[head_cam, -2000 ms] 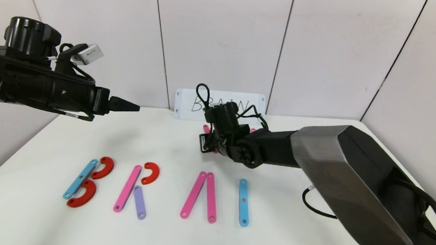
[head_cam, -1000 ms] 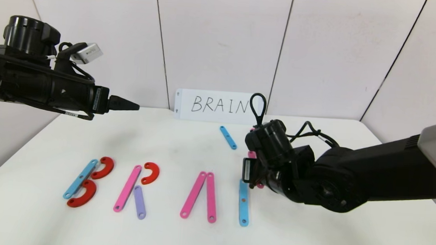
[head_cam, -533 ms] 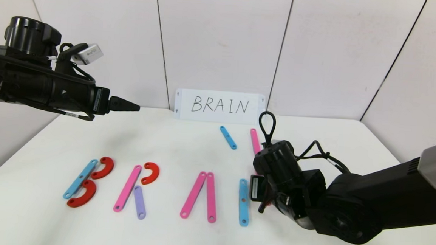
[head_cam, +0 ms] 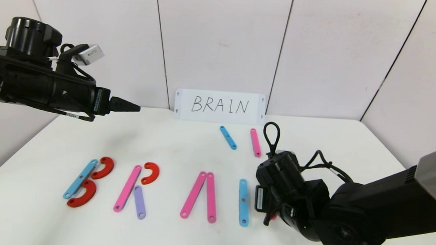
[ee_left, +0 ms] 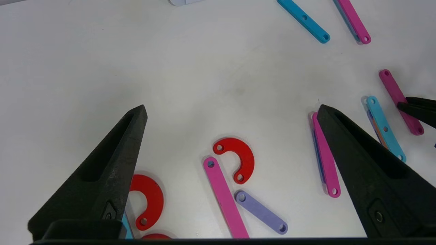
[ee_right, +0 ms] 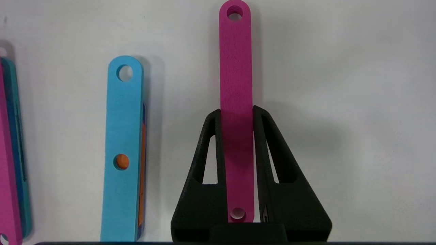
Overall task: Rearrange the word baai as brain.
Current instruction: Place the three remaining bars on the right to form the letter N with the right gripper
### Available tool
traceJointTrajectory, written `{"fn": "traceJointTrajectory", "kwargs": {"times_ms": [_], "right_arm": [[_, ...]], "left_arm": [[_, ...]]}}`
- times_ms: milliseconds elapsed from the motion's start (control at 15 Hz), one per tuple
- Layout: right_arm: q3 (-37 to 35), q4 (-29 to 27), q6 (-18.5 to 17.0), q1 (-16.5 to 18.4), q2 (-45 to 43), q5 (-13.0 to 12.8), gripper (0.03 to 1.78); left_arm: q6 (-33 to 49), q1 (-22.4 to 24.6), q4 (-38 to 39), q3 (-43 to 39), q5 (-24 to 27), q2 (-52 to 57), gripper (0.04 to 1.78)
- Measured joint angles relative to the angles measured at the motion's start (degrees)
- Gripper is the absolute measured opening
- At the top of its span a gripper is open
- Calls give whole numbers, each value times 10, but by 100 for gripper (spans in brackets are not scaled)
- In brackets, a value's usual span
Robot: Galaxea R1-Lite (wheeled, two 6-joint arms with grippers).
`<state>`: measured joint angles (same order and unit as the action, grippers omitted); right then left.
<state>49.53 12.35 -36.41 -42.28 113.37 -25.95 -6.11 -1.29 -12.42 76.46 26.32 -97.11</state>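
The built letters lie in a row along the table's front. B is a blue strip (head_cam: 80, 178) with two red curves (head_cam: 103, 167). R is a pink strip (head_cam: 127, 188), a red curve (head_cam: 151, 172) and a purple strip (head_cam: 139, 202). A is two pink strips (head_cam: 193, 194). I is a blue strip (head_cam: 243, 202). My right gripper (head_cam: 269, 216) is shut on a pink strip (ee_right: 236, 85), held low over the table just right of the I strip (ee_right: 123, 146) and parallel to it. My left gripper (head_cam: 128, 105) is open and empty, parked high at the back left.
A white card (head_cam: 219, 106) with handwritten "BRAIN" stands against the back wall. A spare blue strip (head_cam: 228, 137) and a spare pink strip (head_cam: 255, 142) lie in front of it. My right arm (head_cam: 367, 218) covers the table's right front.
My right gripper has carried the pink strip from the back of the table to the front, down beside the I strip. The left arm has not moved.
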Motion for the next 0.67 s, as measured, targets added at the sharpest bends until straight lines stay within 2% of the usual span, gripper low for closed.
{"fn": "traceJointTrajectory", "kwargs": {"times_ms": [267, 400, 533, 667], "right_arm": [[-7, 0, -7, 0, -6, -1, 27], [-10, -1, -7, 0, -9, -1, 34], [-11, -1, -7, 1, -10, -2, 49], [-12, -1, -7, 1, -10, -2, 77]], "left_arm": [[0, -2, 0, -1, 0, 0, 174], [0, -3, 0, -1, 0, 0, 174], [0, -3, 0, -1, 0, 0, 174], [0, -4, 0, -1, 0, 0, 174]]}}
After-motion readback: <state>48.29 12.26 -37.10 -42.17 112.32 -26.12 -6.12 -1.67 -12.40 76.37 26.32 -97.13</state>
